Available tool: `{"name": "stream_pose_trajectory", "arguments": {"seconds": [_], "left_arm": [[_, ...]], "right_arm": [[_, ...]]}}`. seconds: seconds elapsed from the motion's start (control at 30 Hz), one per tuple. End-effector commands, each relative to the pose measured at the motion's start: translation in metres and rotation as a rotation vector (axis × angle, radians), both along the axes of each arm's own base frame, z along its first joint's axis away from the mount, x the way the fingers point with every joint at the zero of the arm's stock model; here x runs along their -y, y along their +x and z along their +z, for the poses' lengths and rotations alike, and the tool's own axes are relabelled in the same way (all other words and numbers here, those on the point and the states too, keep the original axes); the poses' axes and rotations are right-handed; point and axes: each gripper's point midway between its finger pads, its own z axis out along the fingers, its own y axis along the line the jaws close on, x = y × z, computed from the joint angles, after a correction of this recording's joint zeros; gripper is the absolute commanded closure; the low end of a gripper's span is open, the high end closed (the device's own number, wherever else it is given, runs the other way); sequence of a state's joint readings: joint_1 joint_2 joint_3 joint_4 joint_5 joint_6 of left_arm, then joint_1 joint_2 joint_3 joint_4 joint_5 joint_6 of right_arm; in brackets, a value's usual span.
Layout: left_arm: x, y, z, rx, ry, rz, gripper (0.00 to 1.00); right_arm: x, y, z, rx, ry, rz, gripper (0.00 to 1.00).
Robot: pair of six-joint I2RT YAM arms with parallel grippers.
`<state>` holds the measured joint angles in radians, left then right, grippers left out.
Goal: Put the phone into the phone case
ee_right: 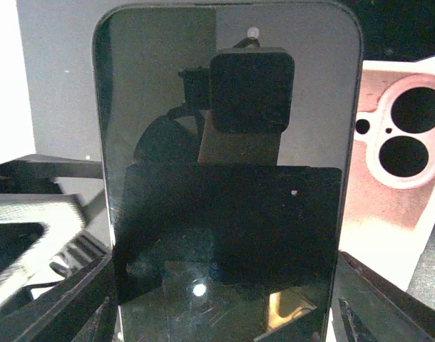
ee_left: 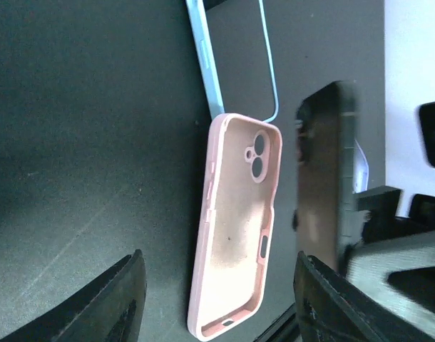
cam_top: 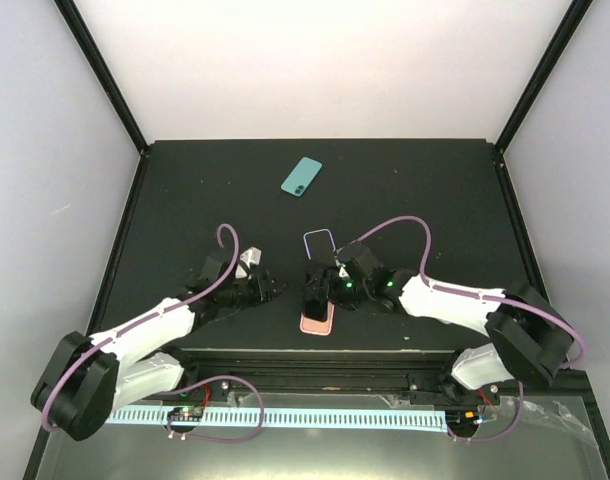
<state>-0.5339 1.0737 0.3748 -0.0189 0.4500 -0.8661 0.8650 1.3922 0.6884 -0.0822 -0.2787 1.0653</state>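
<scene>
The right gripper [cam_top: 323,285] grasps a dark-screened phone [ee_right: 228,178] upright just beside the pink case [ee_left: 235,228], the left gripper [cam_top: 270,290] hangs released and empty to their left, and the teal phone [cam_top: 301,177] lies flat at the far centre, well apart.

phone [cam_top: 301,177]: teal | lying case [ee_left: 235,235]: pink | upright phone [ee_right: 224,178]: black screen | table [cam_top: 185,200]: black

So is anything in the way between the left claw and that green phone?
Nothing visible does. The teal phone lies alone on the far table, with only bare surface between it and the open left gripper. The pale-rimmed case lies just right of that line.
</scene>
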Motion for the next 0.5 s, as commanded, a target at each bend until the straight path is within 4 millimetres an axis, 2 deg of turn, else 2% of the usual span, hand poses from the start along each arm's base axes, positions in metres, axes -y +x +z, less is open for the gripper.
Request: {"name": "stream_pose_trajectory", "arguments": {"seconds": [0.0, 0.1, 0.3, 0.47], "left_arm": [[0.005, 0.001, 0.023, 0.062, -0.067, -0.076, 0.41], [0.012, 0.002, 0.036, 0.103, -0.09, -0.132, 0.41], [0.023, 0.005, 0.041, 0.123, -0.141, -0.174, 0.43], [0.03, 0.011, 0.031, 0.088, -0.159, -0.183, 0.43]], "right_arm": [[-0.016, 0.014, 0.007, 0.015, 0.021, -0.054, 0.36], [-0.013, 0.013, -0.005, 0.003, 0.006, -0.067, 0.36], [-0.007, 0.011, -0.016, -0.007, -0.017, -0.083, 0.36], [-0.004, 0.006, -0.031, -0.029, -0.065, -0.079, 0.35]]}}
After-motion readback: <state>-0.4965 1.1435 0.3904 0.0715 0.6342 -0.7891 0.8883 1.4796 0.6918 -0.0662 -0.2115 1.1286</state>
